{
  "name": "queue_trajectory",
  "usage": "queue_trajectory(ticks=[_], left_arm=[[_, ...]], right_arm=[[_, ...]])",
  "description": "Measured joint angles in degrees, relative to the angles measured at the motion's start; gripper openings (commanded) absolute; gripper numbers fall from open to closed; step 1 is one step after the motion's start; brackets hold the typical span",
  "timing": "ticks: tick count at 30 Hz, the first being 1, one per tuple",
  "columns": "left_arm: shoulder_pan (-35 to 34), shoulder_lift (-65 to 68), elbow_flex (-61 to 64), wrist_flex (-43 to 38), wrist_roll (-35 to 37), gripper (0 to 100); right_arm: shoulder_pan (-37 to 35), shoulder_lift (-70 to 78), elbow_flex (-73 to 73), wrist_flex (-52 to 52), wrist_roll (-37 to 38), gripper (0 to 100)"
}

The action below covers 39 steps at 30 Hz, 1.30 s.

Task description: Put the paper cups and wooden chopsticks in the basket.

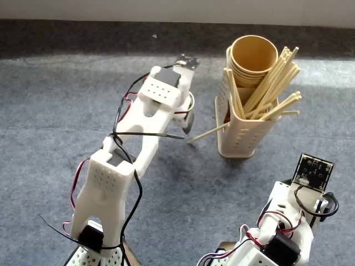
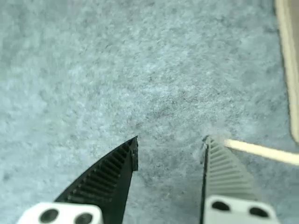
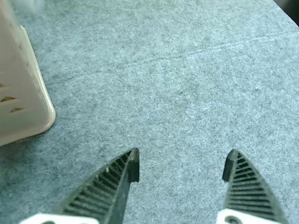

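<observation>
Fingers of the left gripper are spread beside one stray wooden chopstick, seemingly last; it should be grasped and lifted into the basket.

Three cameras, all pointed down at the grey surface.

The high view looks steeply down from above and behind both arms, far enough off to take in the whole scene. Each wrist camera sits close behind its own pincer, the left pincer and the right pincer, facing past the tips. The high and right wrist views share the basket, off to one side of the right pincer.
</observation>
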Motion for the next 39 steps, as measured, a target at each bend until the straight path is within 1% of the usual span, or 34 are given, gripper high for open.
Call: queue_trajectory(ticks=[3,4,5,8,14,20,27,30,34,37,39], left_arm=[[0.09,0.0,0.0,0.35,15.38,23],[0.0,0.0,0.0,0.35,19.6,23],[-0.09,0.0,0.0,0.35,22.07,23],[2.02,0.0,0.0,0.35,24.7,22],[8.35,0.0,0.0,0.88,25.67,22],[8.97,0.0,0.0,0.88,26.37,23],[5.8,0.0,0.0,0.18,36.84,23],[4.31,0.0,0.0,0.18,44.4,22],[2.46,0.0,0.0,-0.26,57.32,22],[2.2,0.0,-0.7,-0.26,61.27,22],[3.25,0.0,-0.88,-0.18,62.77,22]], right_arm=[[0.0,0.0,0.0,0.0,0.0,28.9],[0.0,0.0,0.0,0.0,0.0,28.9],[0.0,0.0,0.0,0.0,0.0,28.9],[0.0,0.0,0.0,0.0,0.0,28.9],[0.0,0.0,0.0,0.0,0.0,28.9],[0.0,0.0,0.0,0.0,0.0,28.9],[0.0,0.0,0.0,0.0,0.0,28.9],[0.0,0.0,0.09,0.0,0.0,28.9],[0.0,0.0,0.09,0.0,0.0,28.9],[0.0,0.0,0.09,0.0,0.0,28.9],[0.0,0.0,0.09,0.0,0.0,28.9]])
